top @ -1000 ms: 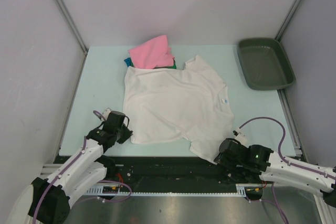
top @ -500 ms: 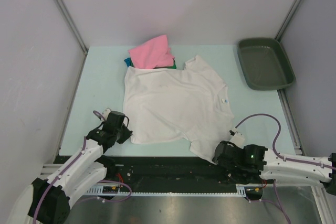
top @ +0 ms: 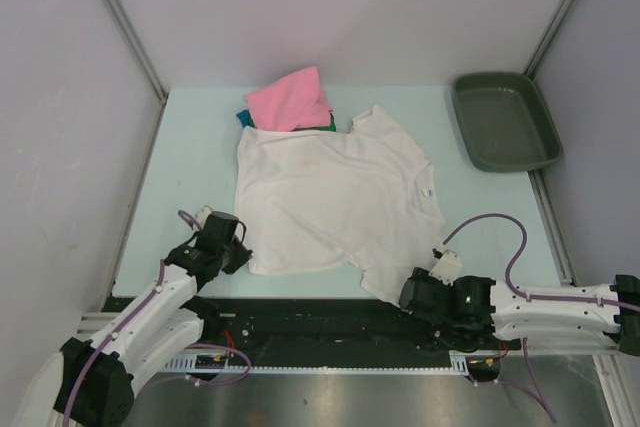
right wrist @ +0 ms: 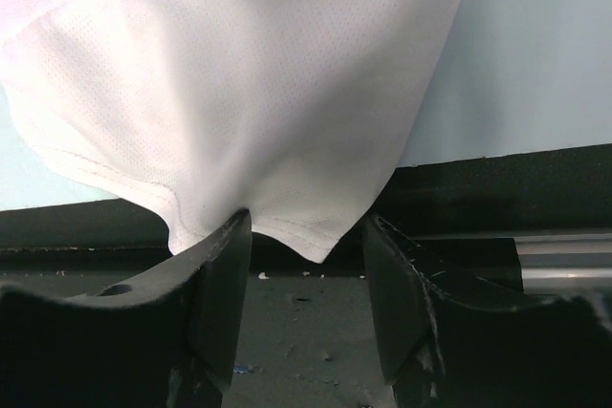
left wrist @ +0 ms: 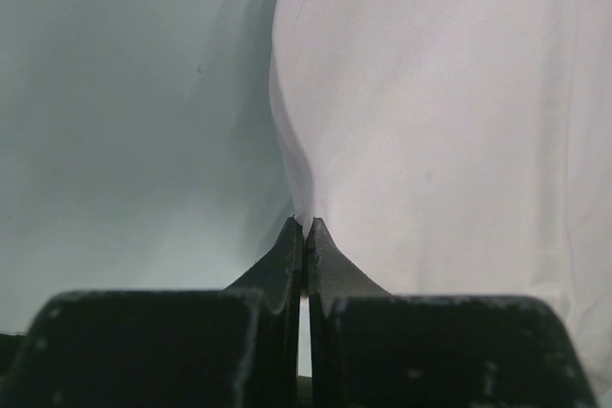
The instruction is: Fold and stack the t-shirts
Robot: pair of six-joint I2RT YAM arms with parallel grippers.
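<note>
Near edge, two grippers: left gripper (left wrist: 304, 226) pinched tight on the near-left hem of the one white t-shirt (top: 335, 197), right gripper (right wrist: 306, 236) parted, sleeve tip hanging between its jaws. Farther back, one pink t-shirt (top: 290, 99) atop a green sliver (top: 326, 125) and a teal sliver (top: 243, 117). Far right, one tray (top: 503, 122).

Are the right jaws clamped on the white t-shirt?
No, in the wrist view the right jaws stand apart, with the white t-shirt loose between them.

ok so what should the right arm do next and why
Probably close the right fingers on the white t-shirt. In the right wrist view they stand apart with the hanging edge of the near sleeve between them, not yet gripped. The left fingers are already pinched shut on the shirt's near left corner. With both ends held, a fold could likely begin.
</note>
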